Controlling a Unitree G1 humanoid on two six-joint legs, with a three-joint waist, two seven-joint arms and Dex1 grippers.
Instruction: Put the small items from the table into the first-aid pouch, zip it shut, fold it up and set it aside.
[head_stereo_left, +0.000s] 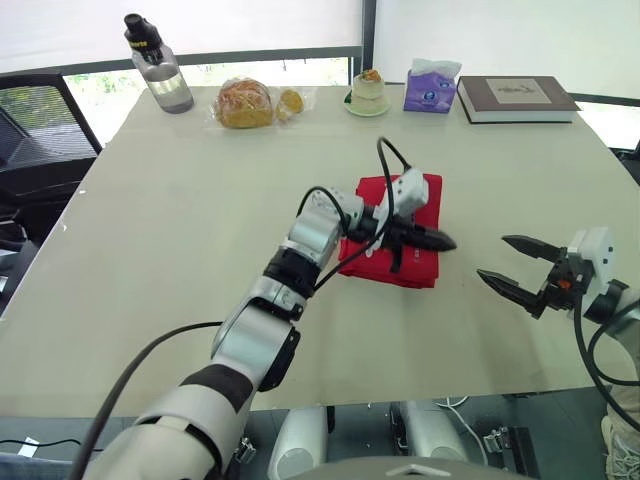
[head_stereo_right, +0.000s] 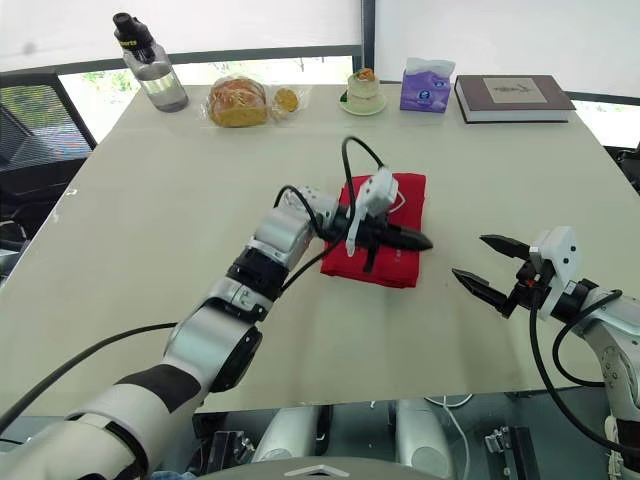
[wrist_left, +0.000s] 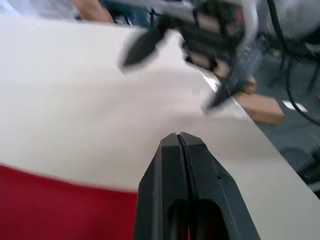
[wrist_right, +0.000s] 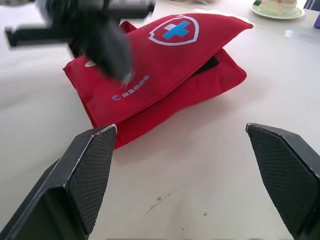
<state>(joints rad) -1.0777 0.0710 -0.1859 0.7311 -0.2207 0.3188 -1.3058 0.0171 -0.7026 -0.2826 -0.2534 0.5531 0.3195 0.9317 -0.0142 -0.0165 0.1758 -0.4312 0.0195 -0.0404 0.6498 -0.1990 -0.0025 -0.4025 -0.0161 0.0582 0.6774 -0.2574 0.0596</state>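
Folded red first-aid pouch (wrist_right: 165, 70) lay in the middle of the table (head_stereo_left: 180, 200), white cross badge facing up.
The left gripper (head_stereo_left: 445, 240) hung over the pouch's right side with its jaws pressed together on nothing, tips poking past the edge. The right gripper (head_stereo_left: 493, 257) sat well apart near the table's right edge, jaws spread wide. Along the far edge stood a water bottle (head_stereo_left: 160, 70), bagged bread (head_stereo_left: 245, 103), a small cake (head_stereo_left: 368, 93), a tissue pack (head_stereo_left: 432, 87) and a book (head_stereo_left: 515, 97).
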